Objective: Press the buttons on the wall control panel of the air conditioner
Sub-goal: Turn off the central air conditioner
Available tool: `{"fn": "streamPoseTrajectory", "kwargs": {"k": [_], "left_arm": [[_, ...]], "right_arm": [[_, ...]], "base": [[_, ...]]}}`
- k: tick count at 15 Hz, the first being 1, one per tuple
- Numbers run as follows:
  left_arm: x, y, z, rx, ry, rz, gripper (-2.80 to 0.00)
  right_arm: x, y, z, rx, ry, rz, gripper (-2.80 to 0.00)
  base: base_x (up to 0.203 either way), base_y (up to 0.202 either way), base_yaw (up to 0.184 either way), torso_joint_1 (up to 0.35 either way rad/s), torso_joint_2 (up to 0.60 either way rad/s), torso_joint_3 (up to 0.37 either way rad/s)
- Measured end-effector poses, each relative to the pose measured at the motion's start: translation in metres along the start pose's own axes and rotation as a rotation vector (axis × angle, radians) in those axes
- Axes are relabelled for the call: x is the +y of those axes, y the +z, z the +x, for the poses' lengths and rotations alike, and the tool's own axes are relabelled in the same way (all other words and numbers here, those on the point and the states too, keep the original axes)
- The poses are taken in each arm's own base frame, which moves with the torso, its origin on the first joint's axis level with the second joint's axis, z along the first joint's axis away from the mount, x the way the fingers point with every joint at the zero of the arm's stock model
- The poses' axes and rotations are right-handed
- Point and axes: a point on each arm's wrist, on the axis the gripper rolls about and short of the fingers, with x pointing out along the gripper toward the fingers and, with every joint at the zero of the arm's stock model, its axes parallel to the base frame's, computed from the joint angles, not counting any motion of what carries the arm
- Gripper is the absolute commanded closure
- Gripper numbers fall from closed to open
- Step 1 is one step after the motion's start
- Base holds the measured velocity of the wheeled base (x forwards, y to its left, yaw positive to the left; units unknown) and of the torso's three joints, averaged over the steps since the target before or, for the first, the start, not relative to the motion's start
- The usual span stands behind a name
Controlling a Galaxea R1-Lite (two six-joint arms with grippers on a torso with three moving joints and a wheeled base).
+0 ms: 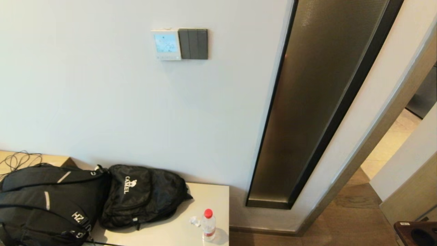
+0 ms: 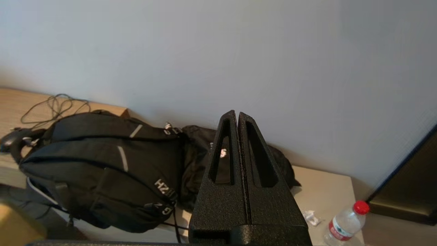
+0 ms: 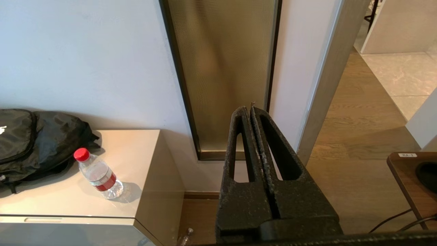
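Observation:
The air conditioner's wall control panel (image 1: 166, 44) is a small white square on the wall, high in the head view, its screen glowing light blue with digits. The row of tiny pale buttons (image 1: 167, 56) runs along its lower edge. Neither arm shows in the head view. My left gripper (image 2: 237, 114) is shut and empty, low down, pointing at the bare wall above the backpacks. My right gripper (image 3: 248, 108) is shut and empty, low down, facing the bronze glass strip. The panel is out of both wrist views.
A dark grey three-rocker switch plate (image 1: 193, 43) adjoins the panel's right side. Below, a beige cabinet (image 1: 208, 196) carries two black backpacks (image 1: 51, 201) (image 1: 143, 194) and a red-capped water bottle (image 1: 208, 225). A tall bronze glass strip (image 1: 317, 102) and a doorway lie to the right.

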Motion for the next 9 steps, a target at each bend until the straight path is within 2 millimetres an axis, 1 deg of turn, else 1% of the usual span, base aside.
{"fn": "streamPoseTrajectory", "kwargs": {"k": [1,3,9], "left_arm": [[-0.001,-0.002,-0.002,-0.007,0.015,0.002,0.00],[-0.002,-0.013,-0.003,0.013,0.039,0.007,0.00],[-0.004,-0.065,0.001,0.125,-0.057,0.022,0.00]], "right_arm": [[0.000,0.000,0.000,0.000,0.000,0.000,0.00],[0.000,0.000,0.000,0.000,0.000,0.000,0.00],[0.000,0.000,0.000,0.000,0.000,0.000,0.00]], "base": [[0.000,0.000,0.000,0.000,0.00,0.000],[0.000,0.000,0.000,0.000,0.00,0.000],[0.000,0.000,0.000,0.000,0.00,0.000]]}}
